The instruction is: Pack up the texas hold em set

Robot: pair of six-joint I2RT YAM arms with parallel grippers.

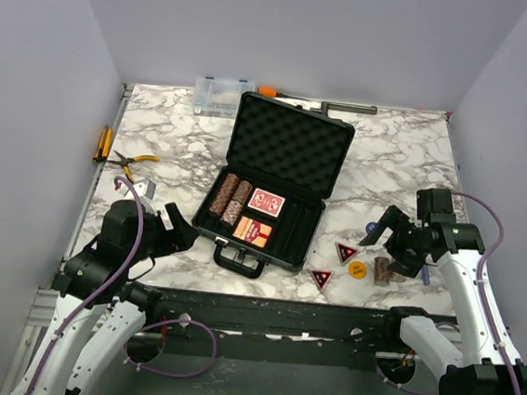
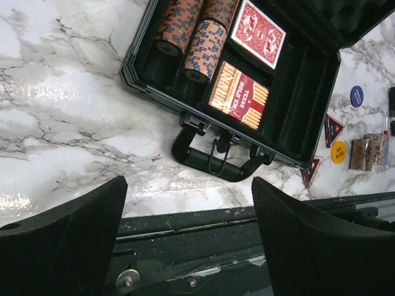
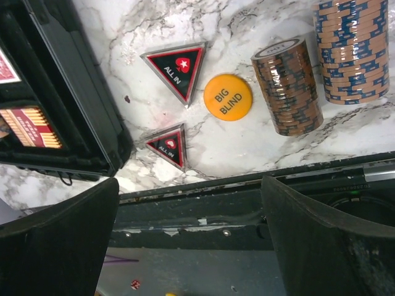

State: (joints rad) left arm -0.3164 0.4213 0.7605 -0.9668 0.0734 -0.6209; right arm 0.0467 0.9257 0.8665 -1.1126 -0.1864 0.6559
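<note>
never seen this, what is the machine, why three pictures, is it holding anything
Two robot arms are bolted at the near edge of a marble table. The wide picture comes from a fixed camera above; the other two from wrist cameras, so the black shapes below are each arm's own fingers. An open case holds chips and card decks. Beside it lie triangle tokens, a yellow button and loose chip stacks. The left gripper and right gripper are open, holding nothing.
</note>
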